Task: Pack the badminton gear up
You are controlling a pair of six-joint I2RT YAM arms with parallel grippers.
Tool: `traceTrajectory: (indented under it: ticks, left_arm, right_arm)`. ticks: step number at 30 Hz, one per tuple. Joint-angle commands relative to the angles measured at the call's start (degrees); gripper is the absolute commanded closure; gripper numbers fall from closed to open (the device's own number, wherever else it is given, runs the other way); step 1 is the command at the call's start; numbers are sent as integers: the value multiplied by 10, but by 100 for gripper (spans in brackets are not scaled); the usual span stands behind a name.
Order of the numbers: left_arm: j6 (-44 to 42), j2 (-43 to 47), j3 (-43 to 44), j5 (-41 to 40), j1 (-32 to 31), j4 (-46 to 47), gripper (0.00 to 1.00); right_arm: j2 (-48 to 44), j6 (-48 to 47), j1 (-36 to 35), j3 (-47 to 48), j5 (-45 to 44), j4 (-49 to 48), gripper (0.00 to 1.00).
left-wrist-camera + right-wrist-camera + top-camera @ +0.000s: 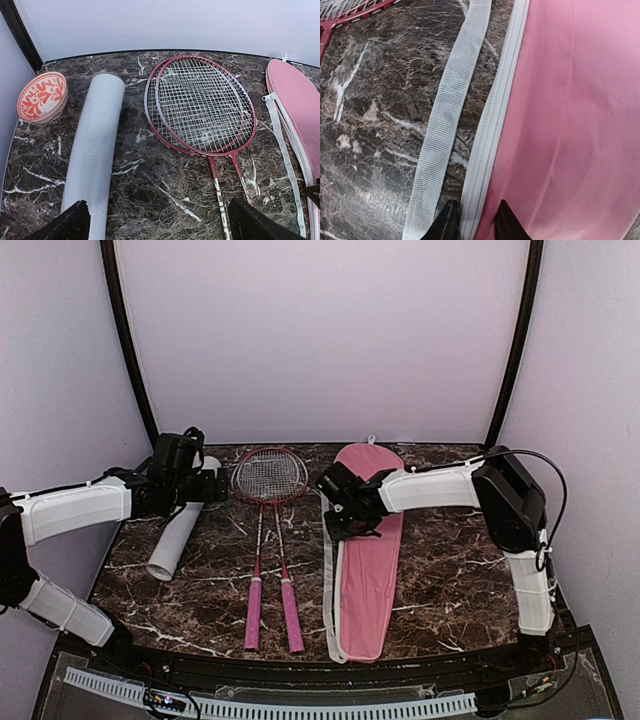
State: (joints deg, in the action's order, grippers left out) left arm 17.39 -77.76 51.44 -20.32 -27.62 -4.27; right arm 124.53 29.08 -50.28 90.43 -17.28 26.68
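Pale lilac walls [320,340] closed round a dark marbled surface [450,560]. At the far left corner sat a small red-patterned cap [42,96], which was not part of the gear. Just beside it the white tube [183,525] lay on its side, running from the back towards the near edge. The left hand [215,487] hovered over the tube's far end, released, fingers spread wide and holding nothing.

Next came the two rackets [270,478], heads overlapping at the back, pink handles side by side and pointing to the near edge. No shuttlecock showed in any view.

To their right the pink cover [368,550] lay flat, its length parallel to the rackets. A loose white strap [445,115] trailed along its left side. The right hand [475,222] was down at that side, its fingers close together with the white zip edge [490,125] between them, apparently grasping it.

The step in hand looked like opening the cover so the rackets could go in. To do it well, the pinch should catch only the upper layer at the zip, not both layers and not the strap. Lifting slowly and folding the flap to the right would keep the cover from dragging. The free left hand might then slide the rackets in head first.
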Motion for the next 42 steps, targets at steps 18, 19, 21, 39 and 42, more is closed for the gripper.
traceTrajectory:
  ticks: [18, 19, 21, 39, 42]
  left_arm:
    - [61, 20, -79, 96, -66, 1, 1]
    - [73, 18, -79, 97, -81, -2, 1]
    - [103, 15, -81, 121, -109, -2, 3]
    - [251, -161, 25, 144, -145, 47, 48]
    - [264, -199, 69, 134, -137, 12, 50]
  right_arm:
    - [-157, -124, 58, -136, 134, -64, 100]
    - [-161, -121, 60, -140, 141, -73, 100]
    - [-166, -115, 67, -145, 158, -88, 100]
    - [-199, -79, 99, -185, 225, -150, 100]
    - [-201, -75, 101, -189, 231, -157, 100]
